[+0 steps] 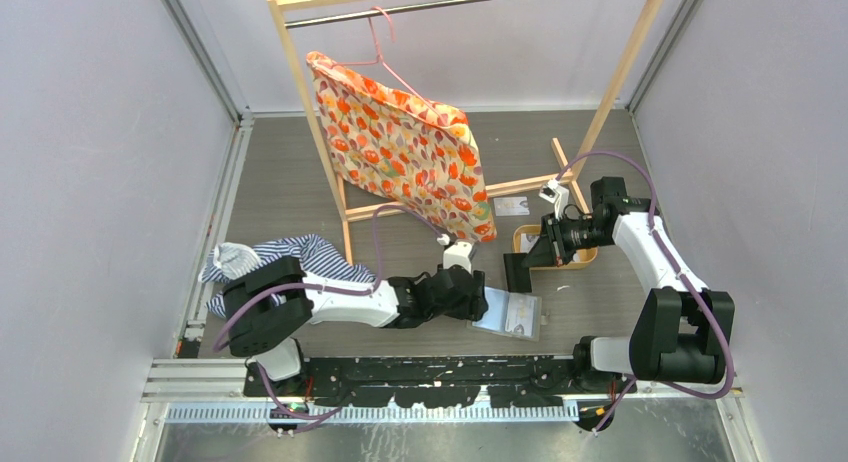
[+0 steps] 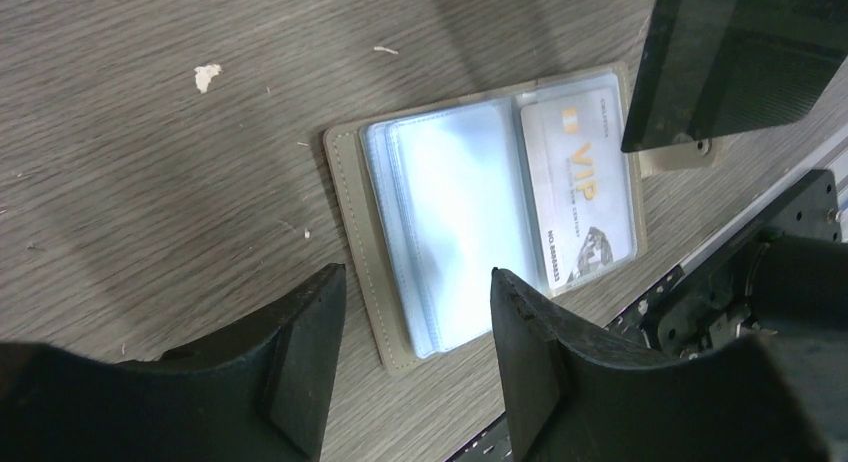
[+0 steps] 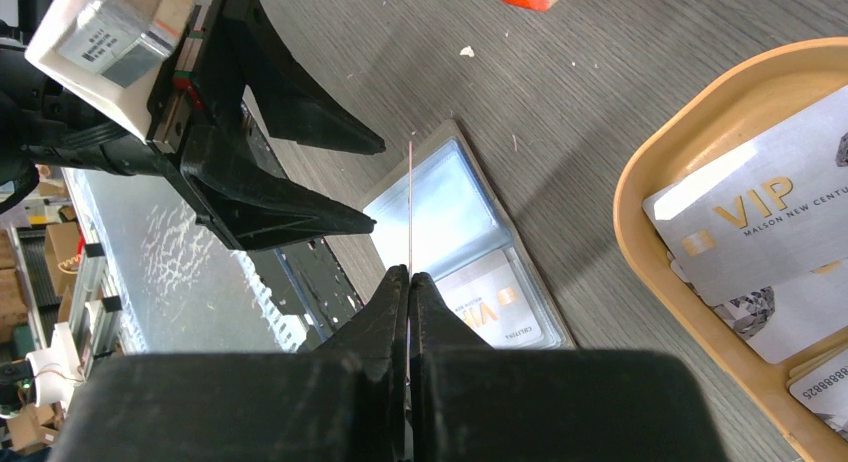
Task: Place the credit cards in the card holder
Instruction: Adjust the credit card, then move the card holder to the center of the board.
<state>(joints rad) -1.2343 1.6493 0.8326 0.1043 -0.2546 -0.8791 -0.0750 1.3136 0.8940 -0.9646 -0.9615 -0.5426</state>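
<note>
Your right gripper (image 3: 410, 280) has its fingers shut tight on a black card (image 2: 735, 52), held broad face up just behind the open card holder (image 2: 470, 222) so it can slide in, & your left gripper (image 2: 417, 277), fingers apart, hangs by the holder, prob. to keep it flat, w/ more cards (image 3: 760, 222) in the tray (image 3: 628, 192).

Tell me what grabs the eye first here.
The orange flowered cloth hanging from the wooden rack at the back stands out most. Near the front edge, an open card holder lies flat with a VIP card in it, and the right gripper pinches a black card just behind it.
</note>
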